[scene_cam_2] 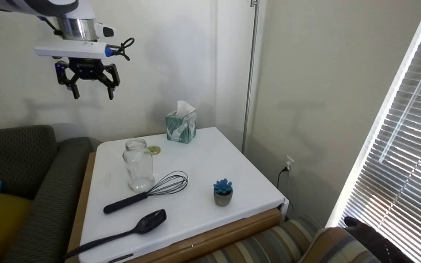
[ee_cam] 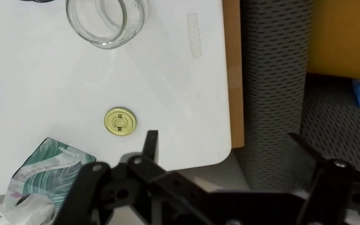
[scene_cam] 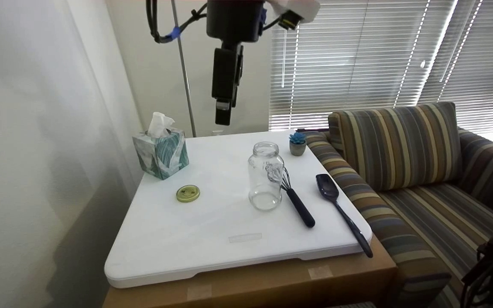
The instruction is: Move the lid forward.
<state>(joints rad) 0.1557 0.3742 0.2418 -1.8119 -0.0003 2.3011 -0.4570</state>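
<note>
So our jaws are spread wide, nothing between them, hanging well up above the level of the tabletop [scene_cam_2: 210, 157]. Main thing for us: the lid [ee_cam: 120, 121] isn't under the gap. In the wrist view it shows up and to the left, just past the jaw on that side, while the gap looks onto a corner of the tabletop and the couch [ee_cam: 270, 78]. We'd sort that sideways offset first, then go down. The lid's round, so no long axis to match, but it lies flat on the tabletop, so we reckon the jaws must get really low to pinch or push it. Further out, it's near the tissue box [scene_cam: 167, 156], not touching, with the glass jar [scene_cam: 265, 177] farther off on the other side. Which way counts as "forward", we can't tell tbh.
</note>
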